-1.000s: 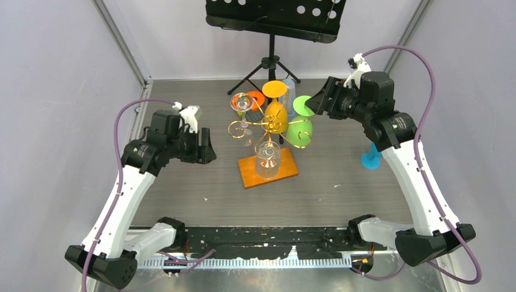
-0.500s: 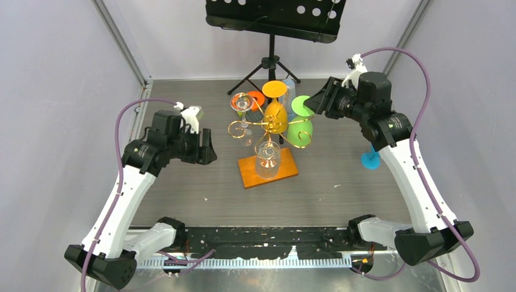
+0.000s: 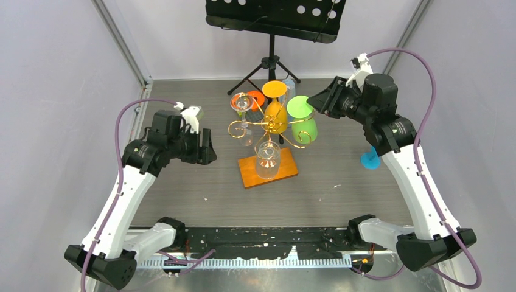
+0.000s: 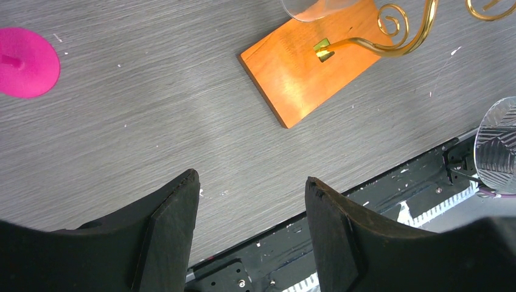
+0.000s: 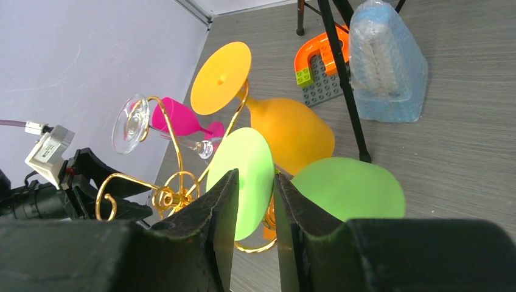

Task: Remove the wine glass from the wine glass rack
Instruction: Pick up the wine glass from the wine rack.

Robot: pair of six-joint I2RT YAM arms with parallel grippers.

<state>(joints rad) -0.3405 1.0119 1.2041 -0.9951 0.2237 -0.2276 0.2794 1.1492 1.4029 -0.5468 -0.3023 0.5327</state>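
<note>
No glass gripped yet, none lifted clear

At far left the left gripper (image 4: pixel 251 179) hangs over the desk (image 3: pixel 182 188), jaws apart and empty, with one pink wine glass (image 4: pixel 27 61) near it. In the centre, the wine glass rack (image 4: pixel 304 79) carries four: two clear wine glasses (image 3: pixel 243 103), one orange wine glass (image 3: pixel 275 112), and one green wine glass (image 3: pixel 304 126) on its right side. The right gripper (image 5: pixel 255 176) is closing on the green foot disc. Further right, one blue wine glass (image 3: pixel 369 159) sits on the desk. The grasp is not yet made; drawing the stem out of the wire arm is left.
</note>
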